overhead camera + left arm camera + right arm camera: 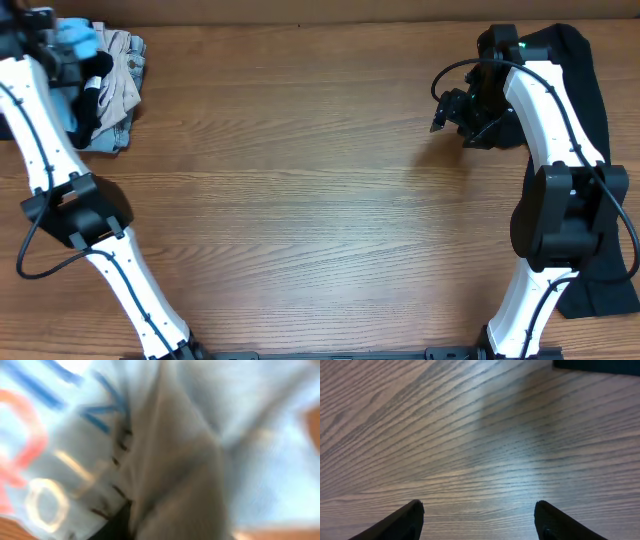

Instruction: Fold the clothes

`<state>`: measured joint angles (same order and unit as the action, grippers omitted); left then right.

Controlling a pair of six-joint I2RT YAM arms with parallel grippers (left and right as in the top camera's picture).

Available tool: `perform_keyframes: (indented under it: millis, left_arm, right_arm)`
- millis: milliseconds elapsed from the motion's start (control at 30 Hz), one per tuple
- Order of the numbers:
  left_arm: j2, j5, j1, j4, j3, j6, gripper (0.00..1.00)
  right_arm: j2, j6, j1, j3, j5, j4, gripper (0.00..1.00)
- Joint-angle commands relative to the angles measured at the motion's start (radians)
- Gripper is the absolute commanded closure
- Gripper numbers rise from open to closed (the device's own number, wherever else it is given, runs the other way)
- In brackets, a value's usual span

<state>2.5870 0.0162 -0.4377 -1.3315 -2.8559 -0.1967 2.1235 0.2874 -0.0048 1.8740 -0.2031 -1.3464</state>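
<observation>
Right of the right gripper, the black shirt lies apart.

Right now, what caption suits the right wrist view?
Open right gripper over the wood-grain table, a dark shape at the top-right corner.

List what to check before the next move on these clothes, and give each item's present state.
1. The right gripper is open and empty: ok, its fingers are apart over the bare wooden table.
2. State of the left gripper: cannot tell, since its wrist view shows only blurred cloth.
3. The light blue T-shirt with coloured lettering is at the left gripper: ok, it fills that wrist view.
4. That T-shirt lies flat for folding: not ok, it is heaped with grey fabric at the far left corner.
5. The black garment is free to pick up: not ok, the right arm crosses over it.
</observation>
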Motion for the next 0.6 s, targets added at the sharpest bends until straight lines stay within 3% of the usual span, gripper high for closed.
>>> perform_keyframes:
  millis: [0,233,433,567]
  left_arm:
    - [-0.010,0.061,0.055,-0.052,-0.003,0.010,0.00]
    - [-0.035,0.069,0.105,-0.045,-0.013,0.025,0.00]
    - [-0.137,0.170,0.123,-0.111,-0.029,0.029,0.00]
    - [-0.218,0.318,0.145,-0.226,-0.029,0.029,0.00]
  right_arm:
    - [-0.038,0.005,0.005,0.018,-0.008,0.012,0.25]
    - [-0.038,-0.007,0.005,0.018,-0.007,0.012,0.25]
    - [-0.071,-0.030,0.006,0.041,0.003,0.016,0.28]
    - [-0.174,-0.030,0.020,0.053,0.034,0.005,0.20]
